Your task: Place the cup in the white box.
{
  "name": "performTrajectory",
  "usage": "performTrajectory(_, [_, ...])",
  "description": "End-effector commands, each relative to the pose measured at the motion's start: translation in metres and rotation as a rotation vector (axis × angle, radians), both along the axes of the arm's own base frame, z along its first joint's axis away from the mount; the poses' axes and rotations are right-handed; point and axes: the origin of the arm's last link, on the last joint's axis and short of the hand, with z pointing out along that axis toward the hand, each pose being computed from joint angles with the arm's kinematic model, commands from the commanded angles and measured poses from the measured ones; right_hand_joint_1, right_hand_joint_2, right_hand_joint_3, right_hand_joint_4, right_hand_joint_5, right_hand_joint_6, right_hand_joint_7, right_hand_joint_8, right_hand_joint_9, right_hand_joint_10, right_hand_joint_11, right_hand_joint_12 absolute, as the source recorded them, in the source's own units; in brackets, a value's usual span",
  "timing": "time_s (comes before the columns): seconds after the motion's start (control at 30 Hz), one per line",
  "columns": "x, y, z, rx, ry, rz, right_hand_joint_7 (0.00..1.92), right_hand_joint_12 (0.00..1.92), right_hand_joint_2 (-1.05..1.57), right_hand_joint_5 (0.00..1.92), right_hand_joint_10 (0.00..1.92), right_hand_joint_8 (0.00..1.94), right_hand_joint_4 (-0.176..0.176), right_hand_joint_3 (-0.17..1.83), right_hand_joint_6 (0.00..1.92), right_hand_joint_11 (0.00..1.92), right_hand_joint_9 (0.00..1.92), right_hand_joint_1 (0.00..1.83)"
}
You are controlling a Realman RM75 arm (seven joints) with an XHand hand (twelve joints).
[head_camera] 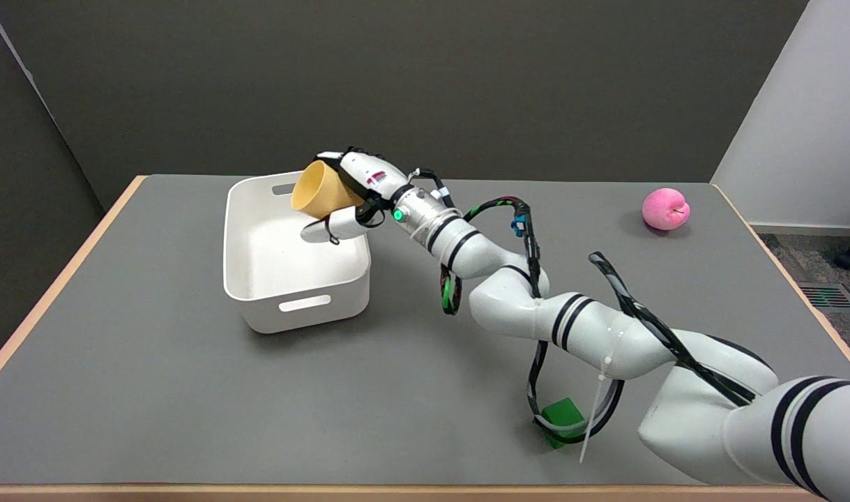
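Cup tilted, gripped in my right hand, hanging over far right part of white box, left of frame centre. I judge: lower first, clear right wall, then spread fingers slowly so cup not bounce out.

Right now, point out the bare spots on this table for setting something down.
Bare patches: the wide front strip of the table before the white box, and the left side beside it. Also the back right, between the arm and the pink apple. Crowded: over the box, where the right hand holds the cup, and around the green block.
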Motion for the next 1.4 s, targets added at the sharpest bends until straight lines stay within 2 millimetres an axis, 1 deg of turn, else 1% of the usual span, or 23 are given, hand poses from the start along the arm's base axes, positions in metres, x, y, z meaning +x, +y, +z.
performTrajectory(0.03, [-0.012,0.002,-0.012,-0.001,0.117,0.008,0.86,1.92,1.14,0.57,1.41,1.4,-0.133,0.25,1.5,0.57,0.78,1.19])
performTrajectory(0.1, [-0.013,0.004,-0.013,0.003,0.116,0.004,0.84,1.83,1.18,0.54,1.34,1.37,-0.127,0.2,1.53,0.58,0.76,1.17])
performTrajectory(0.13, [-0.013,0.005,-0.013,0.006,0.115,0.003,0.75,1.7,1.01,0.48,1.28,1.18,-0.095,0.5,1.4,0.5,0.69,1.1])
performTrajectory(0.17, [-0.013,0.005,-0.014,0.008,0.114,0.004,0.67,1.59,0.87,0.43,1.23,1.02,-0.067,0.75,1.28,0.42,0.64,1.04])
performTrajectory(0.2, [-0.011,0.006,-0.015,0.011,0.114,0.008,0.55,1.41,0.77,0.36,1.07,0.8,-0.042,0.9,1.02,0.3,0.51,0.93])
performTrajectory(0.23, [-0.01,0.006,-0.016,0.015,0.115,0.011,0.39,1.15,0.7,0.27,0.82,0.52,-0.019,0.98,0.64,0.14,0.33,0.79])
performTrajectory(0.3, [-0.009,0.007,-0.017,0.018,0.114,0.015,0.16,0.97,0.61,0.12,0.62,0.35,0.022,0.98,0.43,0.01,0.08,0.65])
performTrajectory(0.33, [-0.009,0.007,-0.017,0.019,0.113,0.017,0.12,0.92,0.6,0.1,0.57,0.3,0.029,0.95,0.38,0.0,0.04,0.63])
performTrajectory(0.37, [-0.009,0.007,-0.017,0.02,0.113,0.016,0.11,0.87,0.61,0.1,0.53,0.25,0.032,0.91,0.34,0.0,0.02,0.61])
performTrajectory(0.4, [-0.008,0.007,-0.018,0.022,0.114,0.019,0.09,0.81,0.6,0.08,0.45,0.2,0.033,0.92,0.33,0.0,0.01,0.63])
performTrajectory(0.43, [-0.008,0.008,-0.019,0.024,0.115,0.021,0.07,0.74,0.56,0.05,0.35,0.15,0.033,0.96,0.35,0.01,0.01,0.7])
performTrajectory(0.5, [-0.008,0.008,-0.019,0.026,0.115,0.022,0.09,0.68,0.55,0.06,0.24,0.04,0.043,0.97,0.28,0.0,0.02,0.69])
performTrajectory(0.53, [-0.008,0.009,-0.019,0.027,0.114,0.023,0.08,0.69,0.54,0.05,0.23,0.03,0.049,0.96,0.26,0.0,0.02,0.64])
performTrajectory(0.6, [-0.008,0.01,-0.02,0.029,0.113,0.023,0.02,0.75,0.54,0.02,0.26,0.1,0.058,0.93,0.26,0.0,0.0,0.51])
performTrajectory(0.67, [-0.009,0.011,-0.02,0.031,0.111,0.022,0.0,0.73,0.59,0.02,0.21,0.13,0.057,0.86,0.27,0.0,0.0,0.47])
performTrajectory(0.73, [-0.008,0.012,-0.021,0.034,0.109,0.024,0.0,0.69,0.54,0.03,0.13,0.07,0.06,0.94,0.21,0.0,0.0,0.51])
performTrajectory(0.8, [-0.008,0.013,-0.022,0.037,0.112,0.028,0.0,0.68,0.54,0.03,0.12,0.06,0.058,0.93,0.2,0.0,0.0,0.51])
performTrajectory(0.87, [-0.008,0.013,-0.023,0.041,0.12,0.031,0.0,0.65,0.53,0.01,0.07,0.01,0.066,0.89,0.16,0.0,0.0,0.42])
performTrajectory(0.93, [-0.008,0.014,-0.023,0.042,0.116,0.029,0.0,0.61,0.52,0.0,0.02,0.0,0.059,0.89,0.07,0.0,0.0,0.39])
performTrajectory(1.03, [-0.009,0.014,-0.023,0.042,0.119,0.029,0.0,0.51,0.53,0.0,0.0,0.0,0.048,0.72,0.0,0.0,0.0,0.37])
performTrajectory(1.17, [-0.01,0.014,-0.024,0.042,0.118,0.023,0.0,0.39,0.51,0.0,0.0,0.0,0.023,0.7,0.0,0.0,0.0,0.35])
performTrajectory(1.23, [-0.011,0.014,-0.024,0.043,0.109,0.013,0.0,0.34,0.5,0.0,0.0,0.0,0.006,0.7,0.0,0.0,0.0,0.3])
performTrajectory(1.4, [-0.013,0.013,-0.022,0.031,0.066,-0.017,0.0,0.21,0.55,0.0,0.0,0.0,-0.003,0.71,0.0,0.0,0.0,0.21])
